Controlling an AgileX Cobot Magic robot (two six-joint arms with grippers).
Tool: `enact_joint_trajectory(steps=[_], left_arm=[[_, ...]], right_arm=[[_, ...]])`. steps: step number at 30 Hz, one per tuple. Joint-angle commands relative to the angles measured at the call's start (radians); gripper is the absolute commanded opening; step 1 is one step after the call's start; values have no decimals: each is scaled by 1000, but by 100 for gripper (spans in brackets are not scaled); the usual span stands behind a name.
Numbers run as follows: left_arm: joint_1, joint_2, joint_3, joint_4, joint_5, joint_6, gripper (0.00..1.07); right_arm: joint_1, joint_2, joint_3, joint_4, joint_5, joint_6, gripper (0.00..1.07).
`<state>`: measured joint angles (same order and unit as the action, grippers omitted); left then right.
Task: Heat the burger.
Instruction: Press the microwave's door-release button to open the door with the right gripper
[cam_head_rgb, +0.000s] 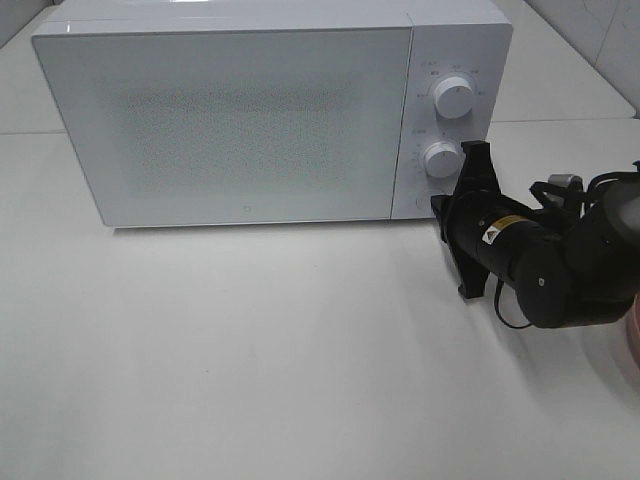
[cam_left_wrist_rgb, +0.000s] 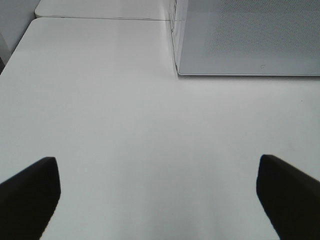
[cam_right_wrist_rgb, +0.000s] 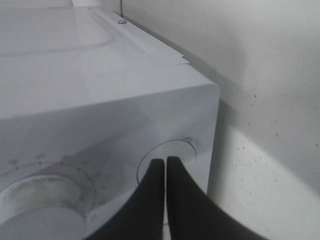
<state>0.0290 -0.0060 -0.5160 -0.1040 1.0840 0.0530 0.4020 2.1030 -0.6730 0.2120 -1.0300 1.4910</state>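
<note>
On desk (cam_head_rgb: 250, 350), microwave (cam_head_rgb: 230, 120) with door shut. Right pincer (cam_right_wrist_rgb: 165, 162), tips together, set against round button (cam_right_wrist_rgb: 182, 147) under lower knob (cam_head_rgb: 441, 158). Left pincer (cam_left_wrist_rgb: 157, 165), fingers wide apart, hovering over desk near microwave's corner. Cannot tell where burger is.

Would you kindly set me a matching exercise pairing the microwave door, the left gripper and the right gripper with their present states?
Things:
1. microwave door
2. left gripper
3. right gripper

States:
A. fingers shut, tips at the round button
B. closed
C. fingers wide apart above the table

Pairs: 1-B; 2-C; 3-A
</note>
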Motion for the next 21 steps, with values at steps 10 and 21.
enact_joint_trajectory(steps=[10,21], left_arm=[[4,-4,0,-9,-15,-5,100],[4,-4,0,-9,-15,-5,100]], right_arm=[[-20,48,-66,11,6,-8,0],[-20,48,-127,34,-18,-15,0]])
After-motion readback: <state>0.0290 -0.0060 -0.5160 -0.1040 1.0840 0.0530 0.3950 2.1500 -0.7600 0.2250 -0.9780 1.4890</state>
